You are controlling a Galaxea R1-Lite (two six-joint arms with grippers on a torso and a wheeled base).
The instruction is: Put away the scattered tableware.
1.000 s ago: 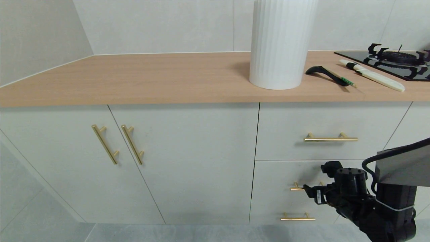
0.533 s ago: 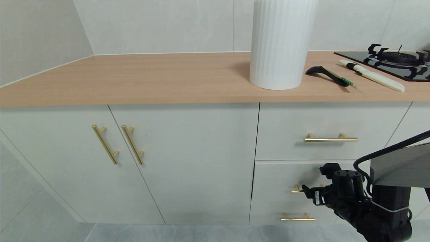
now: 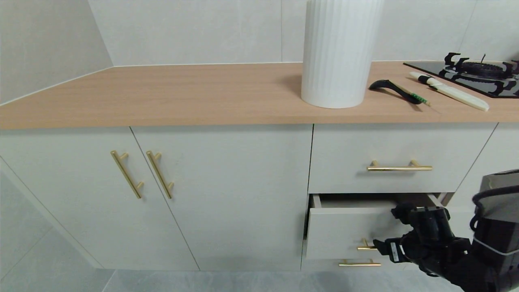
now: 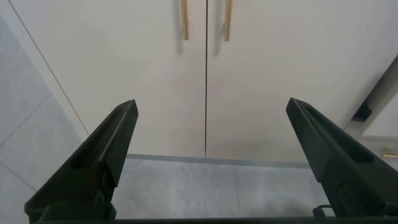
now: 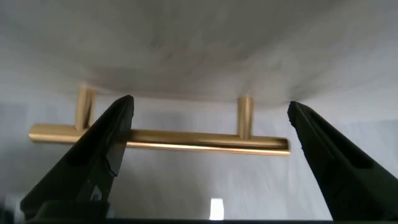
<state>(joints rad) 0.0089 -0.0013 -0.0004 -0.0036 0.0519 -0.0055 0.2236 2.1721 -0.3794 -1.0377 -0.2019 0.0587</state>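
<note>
- While the middle drawer (image 3: 344,233) stands part-way out of the cabinet, none of the tableware has gone in — the task looks barely begun.
- Right end effector (image 5: 209,109) is at the drawer's gold handle (image 5: 186,142). Its fingers are spread wide with the bar lying across the gap between them, and they are not clamped on it.
- Left end effector (image 4: 211,104) hangs low before the cupboard doors (image 4: 124,74), with its fingers apart and holding nothing.
- On the tabletop (image 3: 182,93), to the right of a tall white ribbed jar (image 3: 338,52), lie a black spoon (image 3: 391,88) and a thin green-banded stick (image 3: 419,98) close against it. A white knife (image 3: 450,91) lies near the stove (image 3: 478,73).
- Done so far, judging by the scene: a gap has been opened into the drawer, though its inside is hidden.
- Left to do: probably draw the drawer out further, carry each utensil down from the tabletop into it, then push it shut — nearly the whole job.
</note>
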